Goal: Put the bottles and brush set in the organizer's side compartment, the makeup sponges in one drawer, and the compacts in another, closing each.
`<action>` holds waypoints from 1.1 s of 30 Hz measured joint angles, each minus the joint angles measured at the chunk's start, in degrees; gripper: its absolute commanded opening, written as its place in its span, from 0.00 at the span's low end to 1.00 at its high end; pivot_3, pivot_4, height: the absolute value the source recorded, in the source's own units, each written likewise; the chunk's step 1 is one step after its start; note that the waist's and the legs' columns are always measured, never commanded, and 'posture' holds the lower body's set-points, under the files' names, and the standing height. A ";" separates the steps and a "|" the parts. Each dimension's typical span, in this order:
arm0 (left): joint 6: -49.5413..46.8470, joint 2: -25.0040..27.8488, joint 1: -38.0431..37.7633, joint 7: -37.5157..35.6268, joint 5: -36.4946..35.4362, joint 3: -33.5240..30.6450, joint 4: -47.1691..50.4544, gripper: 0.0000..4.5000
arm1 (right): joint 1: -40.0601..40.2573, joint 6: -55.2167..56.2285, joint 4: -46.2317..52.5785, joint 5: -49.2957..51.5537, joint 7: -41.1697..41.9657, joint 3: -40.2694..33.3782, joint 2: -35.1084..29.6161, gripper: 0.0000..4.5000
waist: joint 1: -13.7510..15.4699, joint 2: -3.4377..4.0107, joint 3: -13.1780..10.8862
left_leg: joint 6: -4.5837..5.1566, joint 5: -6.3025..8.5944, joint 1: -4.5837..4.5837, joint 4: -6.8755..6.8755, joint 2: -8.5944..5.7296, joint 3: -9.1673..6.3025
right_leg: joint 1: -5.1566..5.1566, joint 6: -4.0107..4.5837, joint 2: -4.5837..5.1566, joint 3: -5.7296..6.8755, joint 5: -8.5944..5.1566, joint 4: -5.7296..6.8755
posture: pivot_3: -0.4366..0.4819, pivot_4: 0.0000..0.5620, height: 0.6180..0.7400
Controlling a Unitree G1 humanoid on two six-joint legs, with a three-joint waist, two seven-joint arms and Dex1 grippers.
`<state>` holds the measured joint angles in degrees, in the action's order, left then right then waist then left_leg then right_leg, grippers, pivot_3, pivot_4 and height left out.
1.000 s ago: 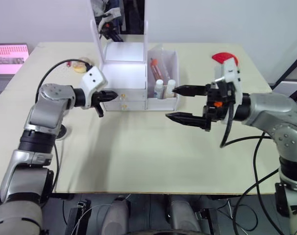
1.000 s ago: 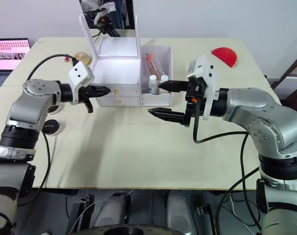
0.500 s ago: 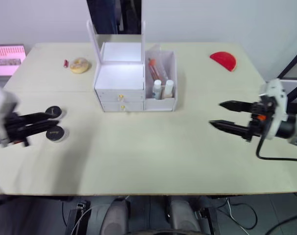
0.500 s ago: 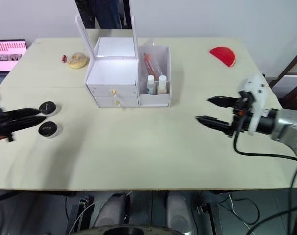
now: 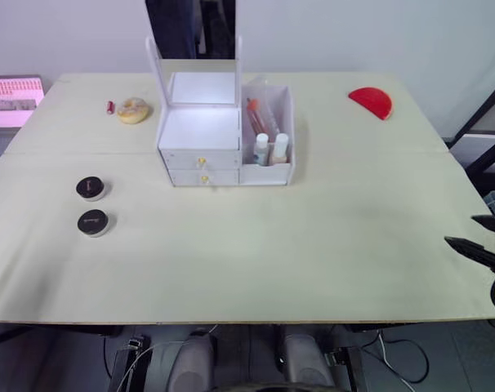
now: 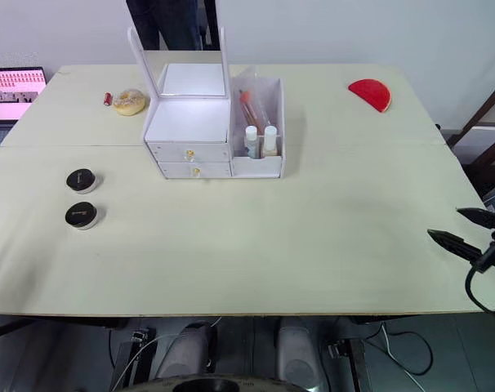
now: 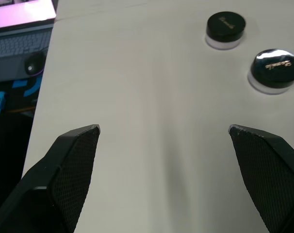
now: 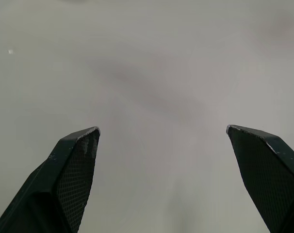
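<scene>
The white organizer (image 5: 198,137) stands at the back middle of the table, both drawers pushed in. Its side compartment (image 5: 288,131) holds two small bottles (image 5: 262,149) and the brush set (image 5: 259,116). Two black compacts (image 5: 90,188) (image 5: 93,222) lie at the left; the left wrist view shows them (image 7: 225,26) (image 7: 275,68) beyond my left gripper (image 7: 164,131), which is open over bare table. A toy donut lies at the back left, a red toy watermelon slice at the back right. My right gripper (image 5: 486,235) is open and empty at the table's right edge.
A laptop (image 5: 15,90) with a pink screen sits off the table's left corner, also in the left wrist view as the laptop (image 7: 21,29). A small red item (image 5: 110,106) lies beside the toy donut. An upright mirror (image 5: 194,28) rises behind the organizer.
Both arms have pulled back from the organizer to the table's sides. My left gripper, shut at the drawer front a second ago, has opened. The head camera has hardly shifted.
</scene>
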<state>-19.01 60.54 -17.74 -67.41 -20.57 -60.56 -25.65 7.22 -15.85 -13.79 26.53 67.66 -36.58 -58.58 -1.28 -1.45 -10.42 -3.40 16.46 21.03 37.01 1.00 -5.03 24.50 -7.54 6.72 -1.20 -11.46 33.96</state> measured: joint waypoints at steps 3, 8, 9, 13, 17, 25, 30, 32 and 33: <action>0.85 0.00 0.09 0.09 -0.21 0.19 0.00 0.99 | -1.57 0.59 0.09 -0.01 0.02 0.20 0.00 1.00 | -0.07 -0.01 0.01 | -0.01 0.00 -0.02 -0.03 0.01 0.00 | -0.01 0.00 0.00 0.00 0.00 0.00 | 0.48 0.27 1.00; 0.92 -0.04 0.65 1.08 -0.65 1.88 2.24 0.99 | -2.17 -1.34 1.62 0.12 -0.09 1.67 0.00 1.00 | 0.09 0.00 0.00 | 0.00 0.00 0.03 -0.04 0.01 0.01 | 0.00 0.01 0.00 0.00 0.01 -0.01 | 0.48 0.27 1.00; 0.55 -0.44 0.66 1.39 -1.14 2.33 3.90 0.99 | -2.59 -2.45 2.66 0.37 -0.30 2.10 0.00 1.00 | 0.10 0.01 0.00 | -0.01 0.00 0.03 -0.02 0.01 0.02 | -0.01 0.01 0.01 0.00 0.01 -0.01 | 0.48 0.27 1.00; -2.12 -4.57 2.20 3.39 -3.58 6.58 13.63 0.99 | -6.19 -6.98 9.39 2.27 -1.83 5.83 0.36 1.00 | 0.12 0.07 0.03 | -0.01 0.00 -0.07 -0.01 0.01 0.03 | -0.05 0.01 0.01 -0.03 0.01 0.07 | 0.48 0.27 1.00; -7.09 -13.14 3.21 9.13 -7.01 16.16 32.06 0.99 | -16.10 -13.74 20.31 6.20 -5.71 14.28 3.31 1.00 | -0.08 0.18 0.01 | 0.00 0.00 -0.08 0.00 0.01 0.09 | -0.07 0.08 -0.01 -0.14 0.10 0.08 | 0.48 0.27 1.00; -12.27 -31.36 8.82 30.80 -6.43 34.31 55.09 0.99 | -34.74 -22.89 28.68 9.90 -10.51 28.66 10.05 1.00 | 0.69 0.08 0.03 | 0.00 -0.02 -0.03 0.17 -0.04 0.03 | -0.18 0.22 -0.03 -0.14 0.24 0.04 | 0.48 0.27 1.00; -11.41 -46.92 12.44 50.22 7.27 54.90 57.93 0.99 | -41.94 -26.13 29.23 9.77 -11.16 35.80 13.12 1.00 | 0.73 -0.01 0.11 | 0.00 -0.02 -0.11 0.16 -0.08 -0.06 | -0.34 0.09 -0.05 -0.13 0.32 -0.01 | 0.48 0.27 1.00; -9.32 -49.92 12.98 54.74 11.45 58.55 57.56 0.99 | -42.58 -26.46 28.90 9.63 -10.93 36.84 13.29 1.00 | 0.71 0.01 0.11 | 0.00 -0.02 -0.13 0.11 -0.08 -0.06 | -0.32 0.14 -0.07 -0.13 0.29 -0.02 | 0.48 0.27 1.00; -6.54 -52.85 14.39 58.99 14.82 60.46 55.54 0.99 | -43.49 -26.66 27.80 9.51 -10.44 37.90 13.63 1.00 | 0.67 0.06 0.14 | 0.01 -0.02 -0.17 0.12 -0.08 -0.03 | -0.34 0.20 -0.06 -0.14 0.26 -0.02 | 0.48 0.27 1.00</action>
<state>-25.54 7.70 -3.35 -8.43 -5.74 -0.10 29.90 -36.27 -42.51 14.01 36.04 57.22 1.32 -44.95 -0.61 -1.39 -10.28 -3.39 16.44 20.86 37.13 0.92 -5.06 24.16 -7.34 6.65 -1.34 -11.20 33.94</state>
